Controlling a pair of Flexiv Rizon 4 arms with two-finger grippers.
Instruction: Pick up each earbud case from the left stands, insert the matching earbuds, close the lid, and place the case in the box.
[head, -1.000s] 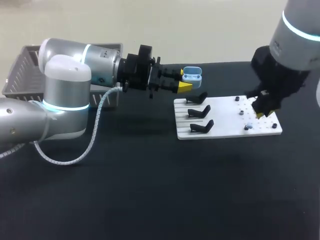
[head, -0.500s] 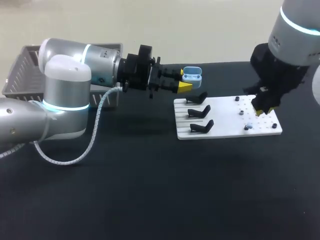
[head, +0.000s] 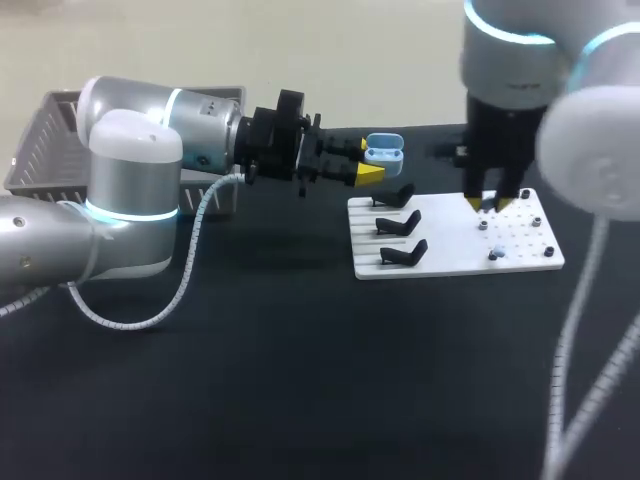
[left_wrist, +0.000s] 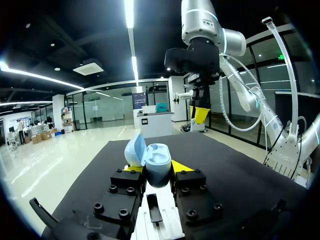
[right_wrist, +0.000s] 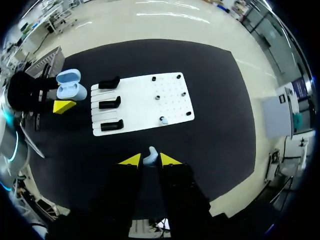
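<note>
- Worktop (head: 300, 400): black surface filling the lower frame of the head view; it carries every item.
- Box (head: 40, 140): grey slatted basket in the upper left of the head view, behind the left arm. Its contents cannot be seen.
- White board (head: 455, 262): centre right of the head view. Three black stands (head: 398, 222) sit on its left half, all vacant. Small pieces sit on its right half, too small to identify.
- Left pincer (head: 365, 160): upper centre of the head view, held level and clenched on the earbud case (left_wrist: 159, 160), off the worktop and just beyond the board's upper left corner.
- Earbud case: pale blue, with the lid (left_wrist: 135, 150) open. Judged to be light, rigid, smooth plastic, with rounded flanks likely to slip. The hold is best kept on the lower body, clear of the hinge and lid.
- Right pincer (right_wrist: 150, 161): pointing straight down above the board, with both yellow tips closed on a pale earbud (right_wrist: 150, 155).
- Earbud: judged to be very small, very light and glossy, so it could twist or drop easily. A gentle hold across its body, aligned with the case's socket, is advisable.
</note>
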